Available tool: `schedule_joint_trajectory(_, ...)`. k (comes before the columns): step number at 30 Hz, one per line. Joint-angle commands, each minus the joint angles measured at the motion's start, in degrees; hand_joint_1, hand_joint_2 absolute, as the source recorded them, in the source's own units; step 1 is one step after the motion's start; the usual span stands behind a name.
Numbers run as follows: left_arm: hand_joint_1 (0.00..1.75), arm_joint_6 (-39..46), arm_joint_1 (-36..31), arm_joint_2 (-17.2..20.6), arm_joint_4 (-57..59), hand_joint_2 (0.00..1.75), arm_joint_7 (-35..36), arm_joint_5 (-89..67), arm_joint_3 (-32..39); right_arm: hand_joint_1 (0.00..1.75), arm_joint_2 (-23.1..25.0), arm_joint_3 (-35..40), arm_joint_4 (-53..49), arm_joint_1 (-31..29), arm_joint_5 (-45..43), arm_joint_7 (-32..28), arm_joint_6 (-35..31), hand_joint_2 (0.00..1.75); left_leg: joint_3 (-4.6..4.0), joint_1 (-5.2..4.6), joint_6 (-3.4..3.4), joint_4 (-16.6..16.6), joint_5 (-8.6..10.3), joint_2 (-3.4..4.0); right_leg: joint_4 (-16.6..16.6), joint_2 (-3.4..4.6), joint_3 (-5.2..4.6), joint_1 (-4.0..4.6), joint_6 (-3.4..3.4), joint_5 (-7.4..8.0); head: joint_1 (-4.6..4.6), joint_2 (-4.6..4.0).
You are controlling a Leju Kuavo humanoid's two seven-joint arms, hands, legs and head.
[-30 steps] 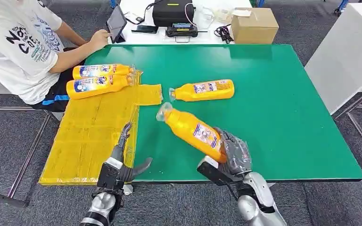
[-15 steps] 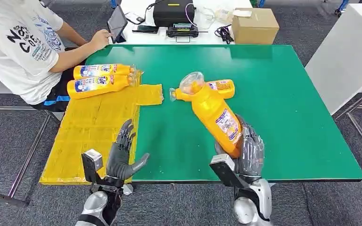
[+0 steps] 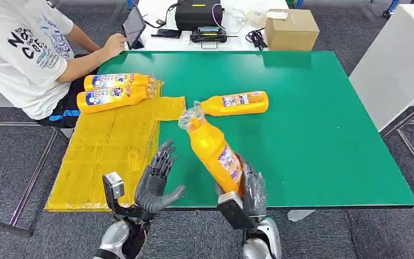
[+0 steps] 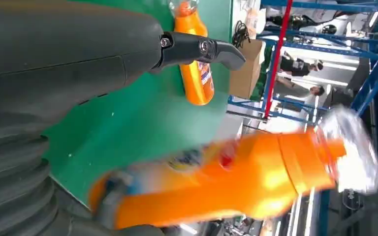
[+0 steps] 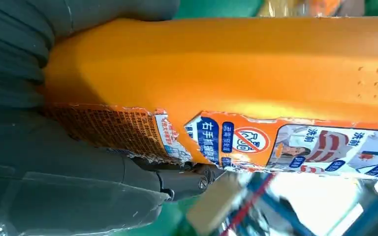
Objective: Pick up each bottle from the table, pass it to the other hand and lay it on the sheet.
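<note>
Bottles number four, all orange. Two lie side by side on the yellow sheet (image 3: 108, 145) at its far end, the farther bottle (image 3: 117, 81) touching the nearer bottle (image 3: 113, 98). A third bottle (image 3: 234, 103) lies on the green bench (image 3: 323, 124) itself, cap towards the sheet. The held bottle (image 3: 213, 151) is above the near bench edge, tilted with its wrapped cap up and away, its base clamped in the right hand (image 3: 248, 191). The left hand (image 3: 153, 181) is raised just beside it, fingers spread apart and holding nothing. One person (image 3: 27, 54) sits at the far left corner, touching a tablet (image 3: 133, 26).
</note>
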Motion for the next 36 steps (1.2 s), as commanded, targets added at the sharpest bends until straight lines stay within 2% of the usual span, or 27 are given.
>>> schedule_joint_trajectory(1, 0.00, 1.19, -1.79, 1.88, 3.01, 1.75, 0.48, -0.64, -2.45, 1.75, 2.49, 8.18, 13.80, -4.42, -0.65, -0.12, 0.50, 1.75, 0.47, 0.19, -0.20, -0.03, -0.21, 0.30, -0.11, 0.24, 0.43, 0.20, -0.25, -0.09, 0.02, 0.00)
schedule_joint_trajectory(2, 0.00, 1.29, -2.03, 1.77, 3.25, 1.75, 0.50, -0.66, -2.43, 1.75, 2.48, 8.91, 14.59, -4.89, -0.58, -0.06, 0.82, 1.75, 0.16, 0.06, -0.07, -0.05, -0.04, 0.10, -0.08, 0.08, 0.13, 0.06, -0.09, 0.00, 0.00, 0.00)
schedule_joint_trajectory(7, 0.00, 2.02, -2.63, 1.53, 3.82, 1.75, 0.66, -1.40, -3.03, 1.75, 1.82, 11.63, 16.90, -5.62, 0.30, 0.68, 0.76, 1.75, 0.27, 0.09, -0.10, -0.06, -0.08, 0.12, -0.10, 0.09, 0.25, 0.09, -0.13, -0.04, 0.00, 0.00)
schedule_joint_trajectory(10, 0.00, 2.07, -2.44, 1.47, 3.81, 1.75, 1.03, -0.80, -3.02, 1.75, 1.30, 13.66, 20.71, -6.57, 1.14, 1.39, -1.81, 1.75, 0.29, 0.11, -0.11, -0.05, -0.09, 0.05, -0.12, 0.02, 0.31, 0.11, -0.14, -0.05, 0.02, 0.00)
schedule_joint_trajectory(17, 0.00, 2.02, -1.77, 1.79, 2.85, 1.75, 1.59, 0.63, -2.12, 1.75, 1.06, 14.47, 22.94, -6.56, 0.49, 2.54, -2.70, 1.75, 0.20, 0.04, -0.08, -0.07, -0.05, 0.03, -0.09, 0.00, 0.19, 0.05, -0.10, -0.04, 0.04, 0.00)
schedule_joint_trajectory(24, 0.00, 1.52, -2.47, 1.93, 4.20, 1.75, 1.66, 2.53, -0.49, 1.75, 0.63, 16.98, 24.83, -6.78, -2.15, 1.09, 0.05, 1.75, 0.32, 0.10, -0.12, -0.08, -0.10, 0.06, -0.13, 0.03, 0.31, 0.11, -0.15, -0.07, 0.02, 0.00)
schedule_joint_trajectory(26, 0.00, 1.41, -2.71, 1.84, 4.86, 1.75, 1.72, 2.78, -0.56, 1.75, 0.71, 17.63, 25.43, -7.14, -2.07, 0.79, -0.28, 1.75, 0.13, 0.03, -0.06, -0.05, -0.03, 0.04, -0.07, 0.02, 0.10, 0.04, -0.08, -0.02, 0.00, 0.00)
schedule_joint_trajectory(36, 0.00, 1.51, -2.68, 1.84, 5.11, 1.75, 1.73, 2.79, -0.61, 1.75, 0.66, 18.11, 25.69, -7.30, -1.70, 0.68, -0.20, 1.75, 0.28, 0.10, -0.13, -0.04, -0.10, 0.00, -0.09, -0.04, 0.28, 0.11, -0.16, -0.09, 0.02, 0.00)
